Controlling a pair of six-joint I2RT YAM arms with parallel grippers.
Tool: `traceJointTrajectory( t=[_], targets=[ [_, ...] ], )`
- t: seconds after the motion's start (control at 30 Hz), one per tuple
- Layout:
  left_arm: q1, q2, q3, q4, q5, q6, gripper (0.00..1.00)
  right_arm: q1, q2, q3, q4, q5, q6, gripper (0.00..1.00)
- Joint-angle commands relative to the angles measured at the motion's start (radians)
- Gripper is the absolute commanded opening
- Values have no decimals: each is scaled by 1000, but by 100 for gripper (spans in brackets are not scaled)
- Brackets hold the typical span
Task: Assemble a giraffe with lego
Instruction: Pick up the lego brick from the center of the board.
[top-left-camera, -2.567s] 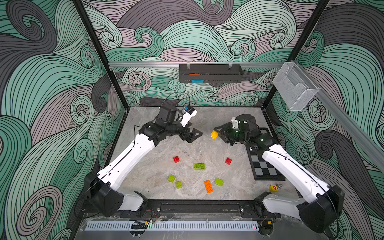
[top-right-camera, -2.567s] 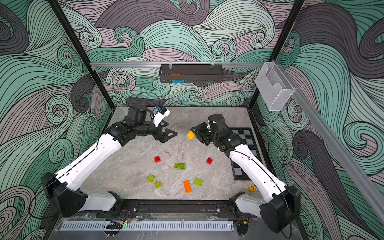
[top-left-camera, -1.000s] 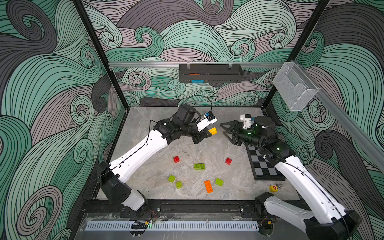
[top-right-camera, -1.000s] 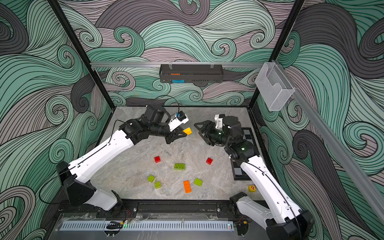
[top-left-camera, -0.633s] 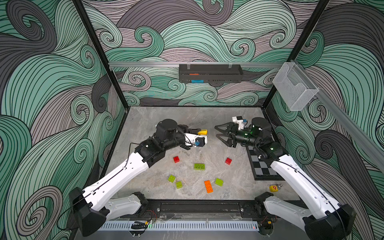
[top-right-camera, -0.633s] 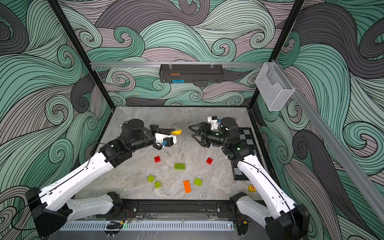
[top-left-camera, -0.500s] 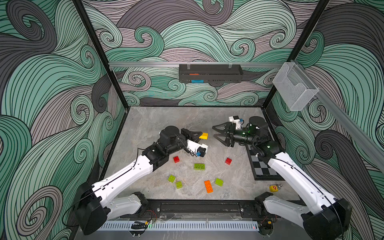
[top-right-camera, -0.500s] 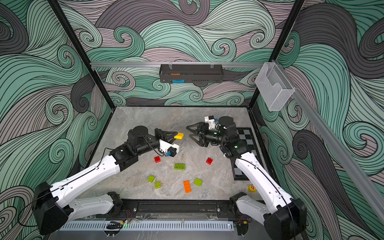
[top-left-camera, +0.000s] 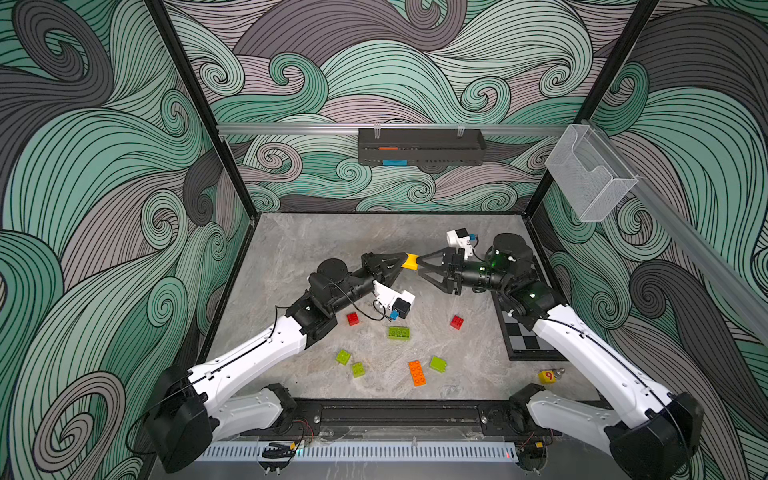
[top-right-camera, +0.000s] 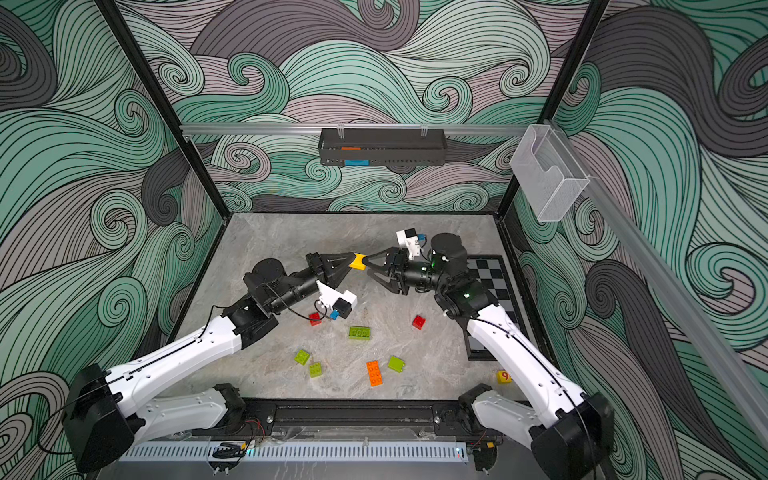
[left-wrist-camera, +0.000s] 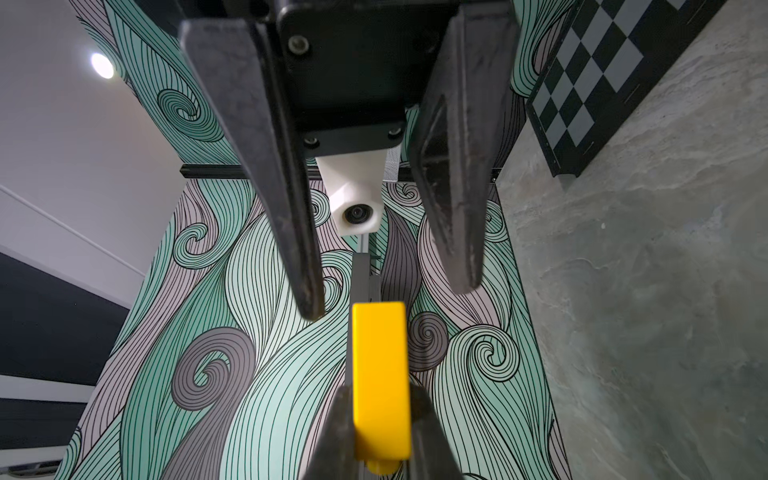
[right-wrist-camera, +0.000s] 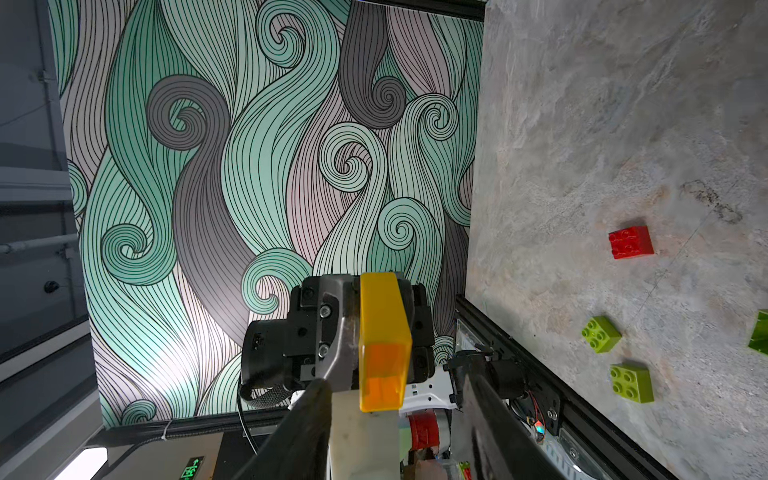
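A yellow lego brick (top-left-camera: 410, 262) (top-right-camera: 357, 262) hangs above the middle of the floor, and my left gripper (top-left-camera: 404, 261) (left-wrist-camera: 381, 415) is shut on it. The brick's free end (left-wrist-camera: 379, 332) reaches to the tips of my right gripper (top-left-camera: 419, 265) (right-wrist-camera: 395, 415). That gripper is open, and its fingers (left-wrist-camera: 291, 208) stand either side of the brick with gaps. Single bricks lie on the floor: two red (top-left-camera: 353, 318) (top-left-camera: 456, 322), a long lime one (top-left-camera: 398, 333), an orange one (top-left-camera: 417, 372) and three small lime ones (top-left-camera: 343, 356). The giraffe is out of view.
A black checkerboard (top-left-camera: 523, 332) lies along the right wall, under my right arm. A yellow cube with a red 9 (top-left-camera: 547, 376) sits at the front right. A black rack (top-left-camera: 419, 146) and a clear bin (top-left-camera: 590, 178) hang on the walls.
The yellow brick passed from my right gripper to my left. My left arm swung and turned with it, then brought it back up to the right gripper, whose jaws have widened.
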Motion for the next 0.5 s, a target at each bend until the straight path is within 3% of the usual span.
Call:
traceJointTrajectory(
  t=[0.0, 0.17, 0.47],
  targets=[
    [1, -12, -3, 48, 28, 27, 0, 17, 19, 15, 70, 8, -4, 51],
    [1, -9, -13, 58, 48, 45, 0, 30, 41, 37, 66, 26, -22, 45],
    [0, -12, -35, 63, 67, 53, 0, 32, 63, 44, 71, 47, -27, 18]
  ],
)
